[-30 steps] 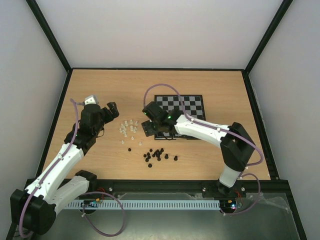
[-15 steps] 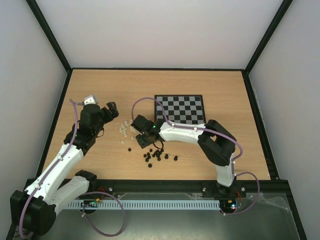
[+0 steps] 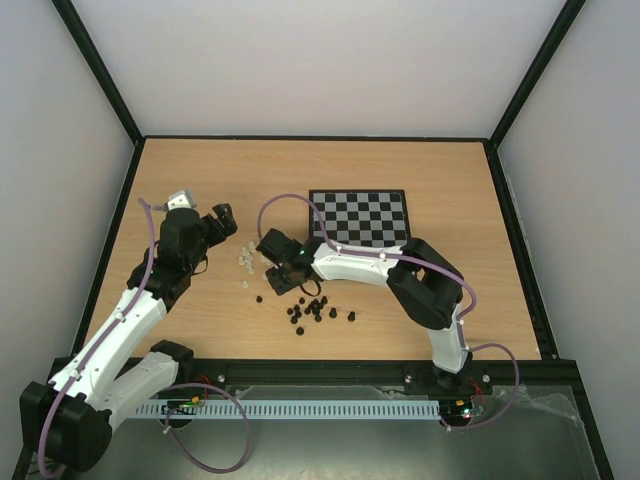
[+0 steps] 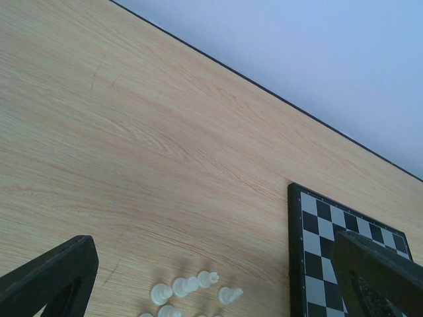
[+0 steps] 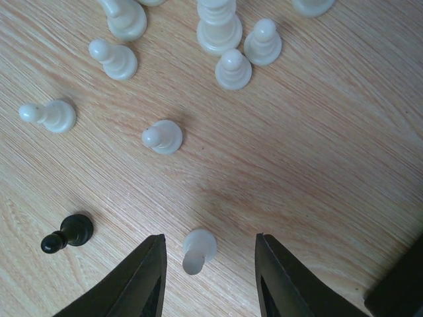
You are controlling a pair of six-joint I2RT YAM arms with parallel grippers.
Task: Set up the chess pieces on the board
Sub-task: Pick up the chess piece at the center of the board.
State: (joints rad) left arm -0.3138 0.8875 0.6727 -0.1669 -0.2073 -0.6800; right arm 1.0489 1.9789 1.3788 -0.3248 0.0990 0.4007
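Note:
Several white chess pieces [image 3: 245,262] lie loose on the wooden table, left of the board [image 3: 360,218]. In the right wrist view they cluster at the top [image 5: 225,30], and one white pawn [image 5: 198,249] stands upright on the table between my right gripper's [image 5: 208,267] open jaws, touching neither. In the top view this gripper [image 3: 271,281] hovers at the cluster's right edge. My left gripper [image 3: 224,221] is open and empty, left of the pieces. Its view shows a few white pieces [image 4: 192,287] and the board's left edge [image 4: 310,238].
A loose group of black pieces [image 3: 315,310] lies on the table in front of the white ones, with one black pawn [image 5: 66,232] close to my right gripper's left finger. No pieces show on the board's visible squares. Black frame rails edge the table.
My right arm has swung left from the board's near-left corner to the white pieces and now straddles one standing pawn. The left arm has not moved.

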